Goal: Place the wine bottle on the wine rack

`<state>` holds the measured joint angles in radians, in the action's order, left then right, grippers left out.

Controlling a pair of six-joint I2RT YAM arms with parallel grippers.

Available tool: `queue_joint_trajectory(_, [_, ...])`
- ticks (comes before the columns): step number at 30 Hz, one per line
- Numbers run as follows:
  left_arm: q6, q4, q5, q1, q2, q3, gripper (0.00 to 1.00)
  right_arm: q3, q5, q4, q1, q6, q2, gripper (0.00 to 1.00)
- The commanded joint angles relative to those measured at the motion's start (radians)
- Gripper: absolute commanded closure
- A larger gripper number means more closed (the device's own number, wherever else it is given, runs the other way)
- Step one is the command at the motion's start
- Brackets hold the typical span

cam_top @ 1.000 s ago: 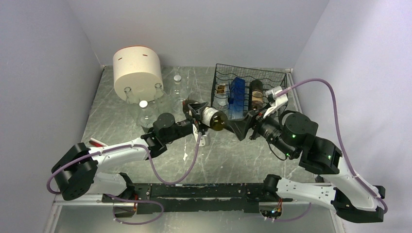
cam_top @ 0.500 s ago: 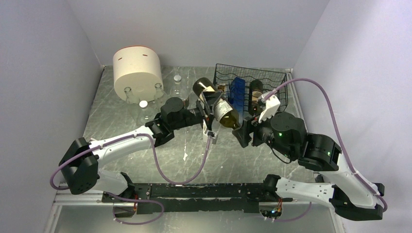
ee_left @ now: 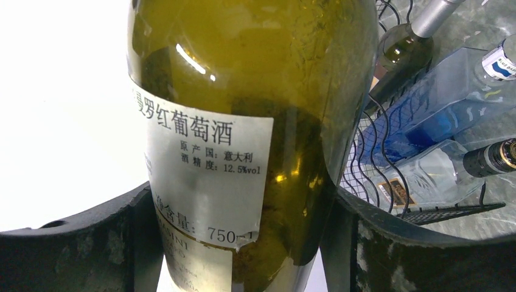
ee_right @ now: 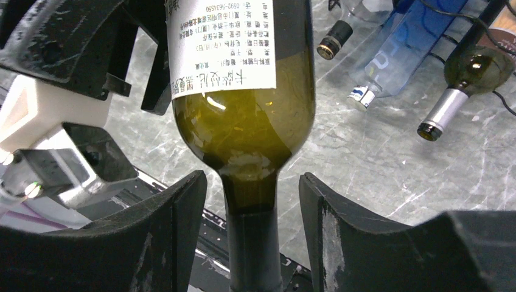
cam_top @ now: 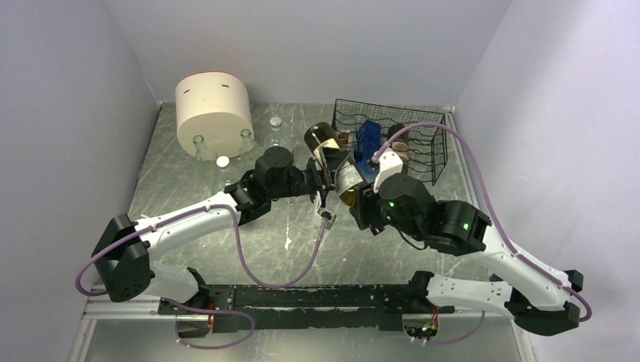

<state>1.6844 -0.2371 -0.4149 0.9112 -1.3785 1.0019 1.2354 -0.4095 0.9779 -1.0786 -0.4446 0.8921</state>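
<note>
The wine bottle (cam_top: 346,179), olive-green glass with a white label, hangs tilted in the air just left of the black wire wine rack (cam_top: 407,124), base up toward the rack. My left gripper (cam_top: 328,162) is shut on its body; the left wrist view shows the bottle (ee_left: 243,91) clamped between both fingers of that gripper (ee_left: 240,219). My right gripper (cam_top: 361,205) is open at the bottle's lower end. In the right wrist view the bottle (ee_right: 243,115) has its neck between the spread fingers of that gripper (ee_right: 252,182), with gaps on both sides.
The rack holds a blue bottle (cam_top: 368,139) and several others, seen through its wires (ee_left: 371,146). A cream cylindrical container (cam_top: 213,111) stands at the back left with clear glass bottles (cam_top: 223,161) in front of it.
My left arm has raised the bottle and swung its base toward the rack. My right arm has come down, and its open gripper now straddles the neck.
</note>
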Motion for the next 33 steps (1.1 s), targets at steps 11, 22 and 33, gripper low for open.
queue_joint_trajectory(11, [-0.049,-0.002,0.000,-0.001,0.017,0.126,0.93,-0.071,-0.022,-0.068,-0.004,-0.054,0.098,0.50])
queue_joint_trajectory(22, [-0.099,0.025,-0.008,-0.001,0.035,0.135,0.93,-0.076,-0.088,-0.067,-0.001,-0.063,0.096,0.85])
queue_joint_trajectory(33, [-0.250,-0.148,-0.054,-0.002,0.048,0.048,0.05,-0.040,-0.202,-0.087,0.000,-0.074,0.053,1.00])
